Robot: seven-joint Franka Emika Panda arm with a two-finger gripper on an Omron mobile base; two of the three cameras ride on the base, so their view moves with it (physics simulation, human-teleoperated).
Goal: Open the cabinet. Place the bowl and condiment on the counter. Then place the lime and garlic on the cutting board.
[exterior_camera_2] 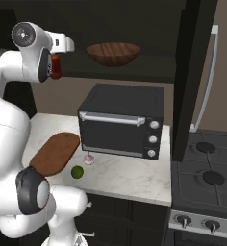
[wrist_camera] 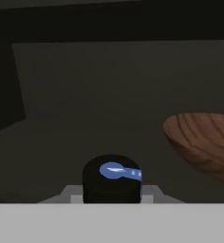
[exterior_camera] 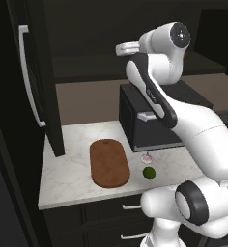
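The cabinet stands open, its doors [exterior_camera: 36,72] [exterior_camera_2: 197,72] swung out to either side. On its shelf rests the brown wooden bowl [exterior_camera_2: 113,53] [wrist_camera: 204,142]. To the bowl's left, just in front of the cabinet, my gripper [exterior_camera_2: 56,65] [wrist_camera: 111,190] is shut on the red condiment bottle [exterior_camera_2: 55,68], whose black cap [wrist_camera: 111,178] sits between the fingertips. Down on the marbled counter [exterior_camera: 67,169] [exterior_camera_2: 130,178] lies the cutting board [exterior_camera: 109,163] [exterior_camera_2: 55,153]. The lime [exterior_camera: 149,172] [exterior_camera_2: 77,172] and the garlic [exterior_camera: 146,157] [exterior_camera_2: 88,159] lie on the counter just right of the board.
A black toaster oven [exterior_camera: 149,120] [exterior_camera_2: 120,122] stands on the counter below the shelf, right behind the garlic. A gas stove [exterior_camera_2: 207,178] adjoins the counter on the right. Drawers with short handles [exterior_camera: 130,207] run under the counter.
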